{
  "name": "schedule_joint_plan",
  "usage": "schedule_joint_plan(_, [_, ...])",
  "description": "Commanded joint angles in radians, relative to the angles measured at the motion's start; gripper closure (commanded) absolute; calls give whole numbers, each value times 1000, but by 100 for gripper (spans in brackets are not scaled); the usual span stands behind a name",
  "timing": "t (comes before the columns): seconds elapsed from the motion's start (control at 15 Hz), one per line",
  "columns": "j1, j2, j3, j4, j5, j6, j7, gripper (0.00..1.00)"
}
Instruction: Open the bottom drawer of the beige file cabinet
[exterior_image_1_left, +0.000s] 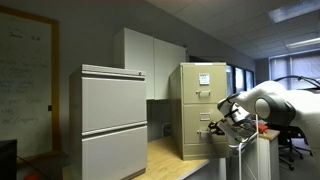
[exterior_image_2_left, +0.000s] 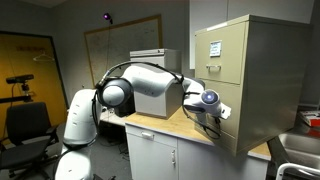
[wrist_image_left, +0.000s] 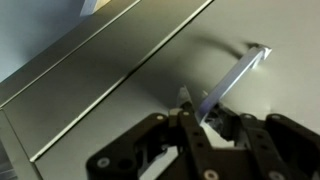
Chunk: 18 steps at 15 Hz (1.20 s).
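Note:
The beige file cabinet (exterior_image_1_left: 203, 90) (exterior_image_2_left: 262, 55) stands on a wooden tabletop, with a white paper on its upper front. My gripper (exterior_image_1_left: 216, 128) (exterior_image_2_left: 222, 111) is pressed against the front of the bottom drawer (exterior_image_1_left: 196, 138) (exterior_image_2_left: 262, 112). In the wrist view the beige drawer front (wrist_image_left: 110, 95) fills the picture. Its silver handle (wrist_image_left: 238, 72) runs diagonally down into my gripper (wrist_image_left: 201, 113). The black fingers (wrist_image_left: 188, 128) are shut on the handle's lower end. The drawer is not pulled out at all.
A wider light-grey cabinet (exterior_image_1_left: 113, 120) stands beside the beige one. The wooden tabletop (exterior_image_1_left: 170, 155) (exterior_image_2_left: 165, 124) extends in front of the cabinet. A whiteboard (exterior_image_2_left: 120, 45) hangs on the wall behind the arm, and an office chair (exterior_image_2_left: 25, 125) stands near it.

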Motion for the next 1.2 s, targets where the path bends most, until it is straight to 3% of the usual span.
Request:
schedule_joint_plan(0.0, [-22,-130,-37,-202,13,-163,-131,95])
schedule_joint_plan(0.2, [-27,-148,-42,-240,68,-198,-179,95])
schedule_joint_plan(0.53, [-17,-219,-117,-355,101,-396,-270,95])
schedule_joint_plan(1.13, [-24,-382,-270,-590,-59,-742,-336,95])
